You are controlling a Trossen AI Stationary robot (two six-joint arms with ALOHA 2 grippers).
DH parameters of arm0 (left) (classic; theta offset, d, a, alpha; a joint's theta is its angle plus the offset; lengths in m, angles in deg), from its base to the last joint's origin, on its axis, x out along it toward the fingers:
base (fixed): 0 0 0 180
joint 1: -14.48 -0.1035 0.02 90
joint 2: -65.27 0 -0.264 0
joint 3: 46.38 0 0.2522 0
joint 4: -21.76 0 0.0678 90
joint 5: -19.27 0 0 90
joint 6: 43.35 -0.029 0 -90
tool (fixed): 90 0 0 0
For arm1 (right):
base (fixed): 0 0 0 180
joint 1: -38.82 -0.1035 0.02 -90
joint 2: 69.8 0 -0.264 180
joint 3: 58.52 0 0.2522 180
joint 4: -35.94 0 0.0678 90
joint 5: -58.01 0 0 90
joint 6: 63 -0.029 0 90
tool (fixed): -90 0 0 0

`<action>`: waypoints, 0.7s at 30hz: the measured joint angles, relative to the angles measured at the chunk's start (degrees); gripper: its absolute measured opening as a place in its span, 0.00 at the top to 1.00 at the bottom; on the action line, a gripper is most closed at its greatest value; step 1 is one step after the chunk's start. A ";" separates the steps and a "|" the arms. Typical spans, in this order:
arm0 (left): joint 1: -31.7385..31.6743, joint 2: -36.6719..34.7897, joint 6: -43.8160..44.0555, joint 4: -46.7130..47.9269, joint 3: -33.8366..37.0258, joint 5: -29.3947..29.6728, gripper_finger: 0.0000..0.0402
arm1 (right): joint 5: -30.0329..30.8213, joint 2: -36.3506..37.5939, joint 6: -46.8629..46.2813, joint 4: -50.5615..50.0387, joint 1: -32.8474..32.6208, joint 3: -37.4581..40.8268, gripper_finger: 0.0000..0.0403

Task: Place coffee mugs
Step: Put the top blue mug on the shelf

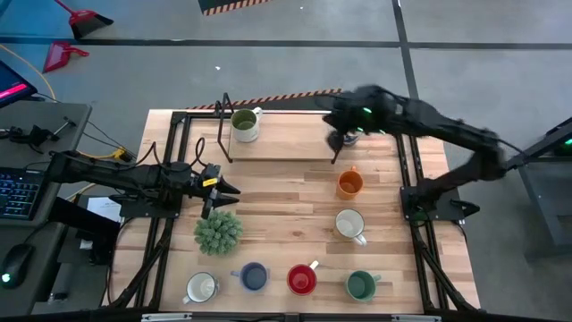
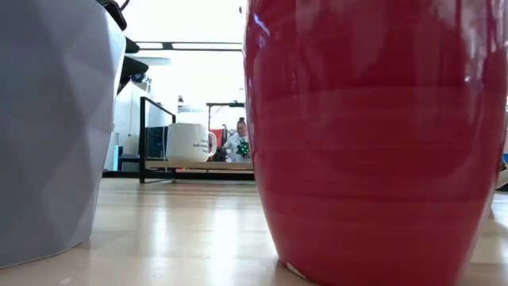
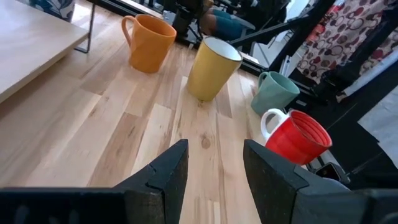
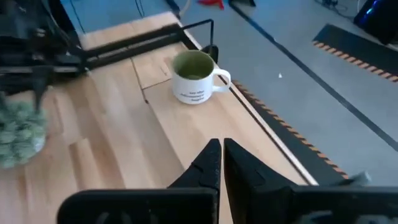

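A white mug with an olive-green inside [image 1: 243,123] [image 4: 194,78] stands on the raised wooden shelf [image 1: 286,143] at the far side. An orange mug [image 1: 349,182] and a cream mug [image 1: 350,224] stand on the table's right half. Along the near edge stand a white mug [image 1: 202,286], a blue mug [image 1: 254,275], a red mug [image 1: 301,279] [image 2: 373,135] and a dark green mug [image 1: 361,284]. My left gripper [image 1: 217,188] [image 3: 214,168] hovers open over bare table, just beyond the plant. My right gripper [image 1: 340,136] [image 4: 222,158] is shut and empty over the shelf's right end.
A bushy green plant [image 1: 218,231] in a grey faceted pot [image 2: 48,127] stands left of centre, close under my left gripper. The shelf's black metal frame [image 1: 223,121] rises at the far side. A person [image 2: 238,144] sits in the room beyond. Bare wood lies between the shelf and the orange mug.
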 joint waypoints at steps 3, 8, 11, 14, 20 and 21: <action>-0.09 0.00 1.27 -0.02 0.00 0.73 0.65 | 1.09 8.65 -1.66 3.02 -1.60 9.67 1.00; -0.09 0.00 5.12 -0.34 0.00 1.04 0.65 | 1.10 24.14 -4.64 9.85 -3.03 26.52 1.00; -0.09 0.00 6.88 -1.86 0.00 1.52 0.65 | 0.14 33.34 -6.03 14.13 -3.66 35.55 1.00; -0.09 0.00 8.02 -4.08 0.00 3.82 0.65 | -0.74 42.23 -6.44 18.86 -4.41 43.64 1.00; -0.09 0.00 8.36 -5.26 0.00 9.03 0.65 | -2.52 56.78 -9.40 24.79 -5.45 57.33 1.00; -0.09 0.00 8.40 -5.22 0.00 9.67 0.65 | -3.03 58.42 -9.57 25.98 -5.60 59.25 1.00</action>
